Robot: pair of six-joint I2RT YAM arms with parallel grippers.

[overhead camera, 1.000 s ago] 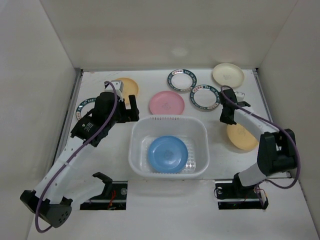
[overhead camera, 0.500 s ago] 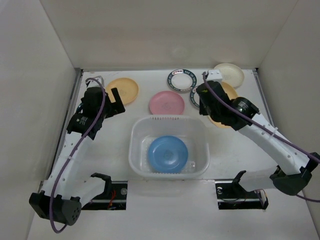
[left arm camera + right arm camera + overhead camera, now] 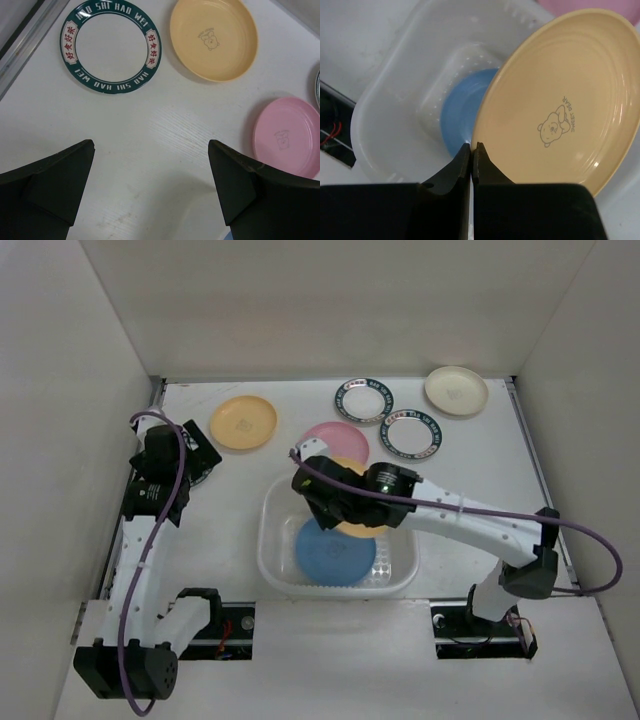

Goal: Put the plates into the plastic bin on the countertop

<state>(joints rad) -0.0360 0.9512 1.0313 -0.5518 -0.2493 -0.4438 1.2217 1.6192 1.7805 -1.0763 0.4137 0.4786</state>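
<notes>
My right gripper [image 3: 318,496] is shut on the rim of a yellow-orange plate [image 3: 353,516] and holds it tilted over the plastic bin [image 3: 268,552]. In the right wrist view the closed fingertips [image 3: 472,146] pinch the plate's edge [image 3: 560,105], with a blue plate [image 3: 462,107] lying in the bin [image 3: 385,110] below. My left gripper [image 3: 192,456] is open and empty at the left of the countertop. In its wrist view [image 3: 151,146] it hovers over bare surface, near a green-rimmed plate [image 3: 111,47], a yellow-orange plate [image 3: 214,37] and a pink plate [image 3: 287,136].
On the countertop behind the bin lie a yellow-orange plate [image 3: 244,422], a pink plate [image 3: 335,438] partly hidden by my right arm, two green-rimmed plates [image 3: 364,400] [image 3: 410,433] and a cream plate [image 3: 456,390]. White walls close in the left, back and right.
My right arm has lifted the yellow-orange plate from the right side and swung it left to over the bin. My left gripper has drawn back to the left, away from the bin.
</notes>
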